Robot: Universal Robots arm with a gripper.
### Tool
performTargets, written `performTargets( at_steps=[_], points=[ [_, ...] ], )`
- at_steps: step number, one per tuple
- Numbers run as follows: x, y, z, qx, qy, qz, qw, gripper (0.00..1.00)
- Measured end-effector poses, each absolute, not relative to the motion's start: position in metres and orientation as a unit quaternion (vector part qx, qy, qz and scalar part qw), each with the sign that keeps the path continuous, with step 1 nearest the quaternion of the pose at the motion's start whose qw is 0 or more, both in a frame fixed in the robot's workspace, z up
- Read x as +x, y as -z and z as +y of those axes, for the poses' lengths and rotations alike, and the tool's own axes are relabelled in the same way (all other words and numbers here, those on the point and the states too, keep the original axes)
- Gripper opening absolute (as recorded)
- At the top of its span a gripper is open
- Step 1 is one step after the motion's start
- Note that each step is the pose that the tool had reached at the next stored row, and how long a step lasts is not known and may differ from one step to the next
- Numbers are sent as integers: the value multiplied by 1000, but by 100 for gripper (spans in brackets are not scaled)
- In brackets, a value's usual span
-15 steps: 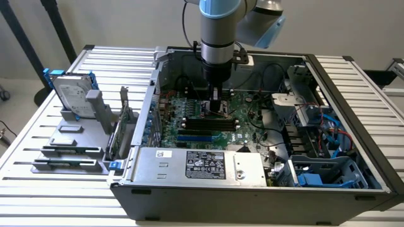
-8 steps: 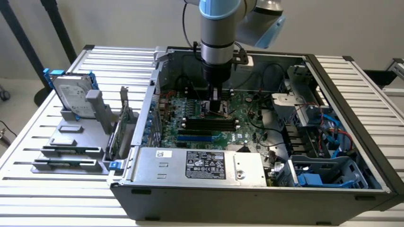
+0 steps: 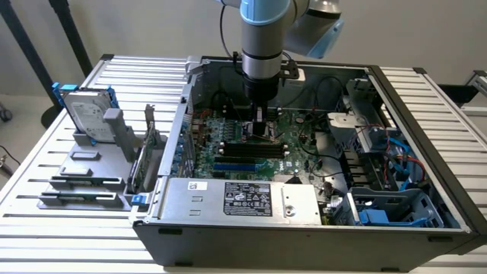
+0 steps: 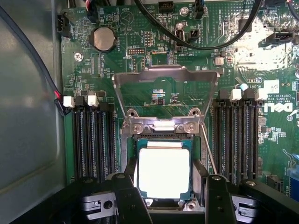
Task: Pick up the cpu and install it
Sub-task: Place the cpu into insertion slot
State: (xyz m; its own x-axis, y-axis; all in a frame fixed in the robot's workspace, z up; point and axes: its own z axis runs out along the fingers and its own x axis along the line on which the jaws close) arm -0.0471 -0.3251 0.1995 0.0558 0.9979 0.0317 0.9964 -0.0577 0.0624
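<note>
The cpu (image 4: pixel 164 172) lies in its socket (image 4: pixel 198 156) (load plate (image 4: pixel 166 88) raised beside it), between memory slots (image 4: pixel 93 140)

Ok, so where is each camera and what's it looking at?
Exterior view: off the arm, above the open computer case, looking down into it; shows the arm and gripper.
Wrist view: on the wrist, looking down at the cpu in its socket; shows two fingers either side.
Both share: the motherboard.

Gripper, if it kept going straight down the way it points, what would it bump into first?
Most likely the motherboard socket, directly under the cpu, the shiny square held between the fingers. How near it is now, I can't tell.
</note>
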Motion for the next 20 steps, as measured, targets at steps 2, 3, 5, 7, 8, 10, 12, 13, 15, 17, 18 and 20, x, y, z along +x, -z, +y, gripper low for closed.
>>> performTargets(
  at_steps=[2, 3, 5, 7, 8, 10, 12, 13, 15, 17, 18, 20],
  points=[
    [-47, -199, -325, 726, -33, 687, 12, 55],
    [-47, -199, -325, 726, -33, 687, 12, 55],
    [-47, -199, -325, 725, -33, 687, 12, 55],
    [-47, -199, -325, 725, -33, 688, 12, 55],
    [-47, -199, -325, 724, -33, 689, 12, 55],
    [-47, -199, -325, 723, -33, 690, 12, 55],
    [-47, -199, -325, 723, -33, 690, 12, 55],
    [-47, -199, -325, 722, -33, 691, 12, 55],
    [-47, -199, -325, 722, -33, 691, 12, 55],
    [-47, -198, -325, 721, -33, 692, 12, 55],
    [-47, -198, -325, 721, -33, 692, 12, 55],
    [-47, -198, -325, 720, -33, 693, 12, 55]
  ],
)
